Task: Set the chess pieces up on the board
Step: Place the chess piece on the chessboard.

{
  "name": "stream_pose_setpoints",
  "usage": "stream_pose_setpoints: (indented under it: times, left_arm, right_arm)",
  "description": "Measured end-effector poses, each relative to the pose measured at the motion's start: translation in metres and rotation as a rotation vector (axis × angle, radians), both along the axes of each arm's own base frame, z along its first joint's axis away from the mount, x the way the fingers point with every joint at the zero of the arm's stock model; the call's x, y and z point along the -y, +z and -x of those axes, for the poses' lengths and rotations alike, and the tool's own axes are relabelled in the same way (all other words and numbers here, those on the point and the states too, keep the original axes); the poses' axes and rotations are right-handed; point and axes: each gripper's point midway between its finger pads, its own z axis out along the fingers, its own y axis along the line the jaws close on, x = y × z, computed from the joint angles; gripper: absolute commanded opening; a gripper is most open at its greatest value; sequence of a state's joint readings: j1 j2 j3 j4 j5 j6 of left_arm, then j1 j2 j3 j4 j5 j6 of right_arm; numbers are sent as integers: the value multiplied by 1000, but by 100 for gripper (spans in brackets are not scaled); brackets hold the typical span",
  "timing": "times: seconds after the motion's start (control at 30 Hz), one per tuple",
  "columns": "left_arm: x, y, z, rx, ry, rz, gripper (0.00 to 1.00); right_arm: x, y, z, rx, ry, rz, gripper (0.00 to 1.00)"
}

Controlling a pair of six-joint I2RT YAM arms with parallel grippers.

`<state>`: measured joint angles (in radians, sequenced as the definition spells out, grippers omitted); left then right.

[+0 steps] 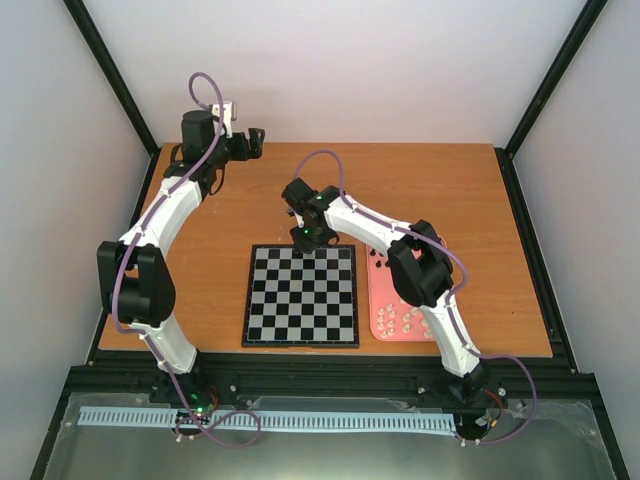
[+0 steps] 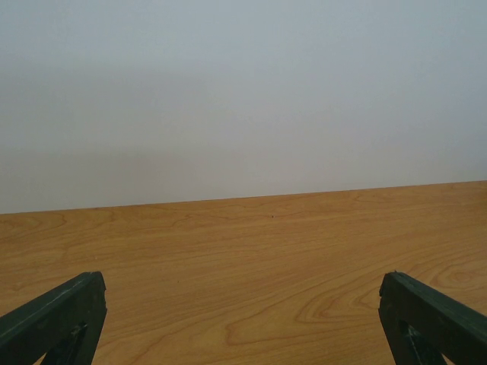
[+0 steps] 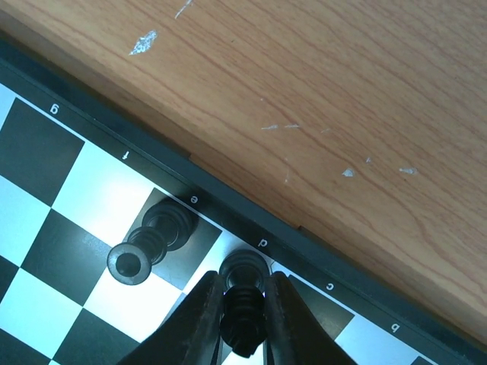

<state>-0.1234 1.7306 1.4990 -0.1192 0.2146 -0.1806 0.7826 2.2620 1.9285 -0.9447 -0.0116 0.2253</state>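
Fingers of the right gripper are pinched on a black piece, which stands between them on the edge row of the board, at the square lettered d. Only the right wrist view shows this grip. It also shows a second black piece standing on the neighbouring e square, just beside the held one and apart from the fingers. In the top view the gripper's body hides both pieces. That view alone shows that the spot is on the board's far edge, with the pink tray holding cream pieces to the board's right. It also shows the left gripper well apart, at the far left corner of the table. The left wrist view shows the left gripper's fingers spread wide above the tabletop.
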Motion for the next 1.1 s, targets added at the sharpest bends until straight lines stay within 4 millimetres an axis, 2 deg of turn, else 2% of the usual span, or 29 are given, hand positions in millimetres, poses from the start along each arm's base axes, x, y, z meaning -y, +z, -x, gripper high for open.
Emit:
stream_pose_setpoints:
  times: [0.13,0.63,0.9,1.1]
  left_arm:
    - [0,0,0,0,0,0,100]
    - [0,0,0,-1,0,1,100]
    - [0,0,0,-1,0,1,100]
    - [0,0,0,-1,0,1,100]
  right_arm:
    - [1,-1,1,-2,2,3,23]
    - [7,-13,7,-19,15,24,24]
    - [8,-1,9,-3,25,9,25]
    - [8,4,10,7,36,2,39]
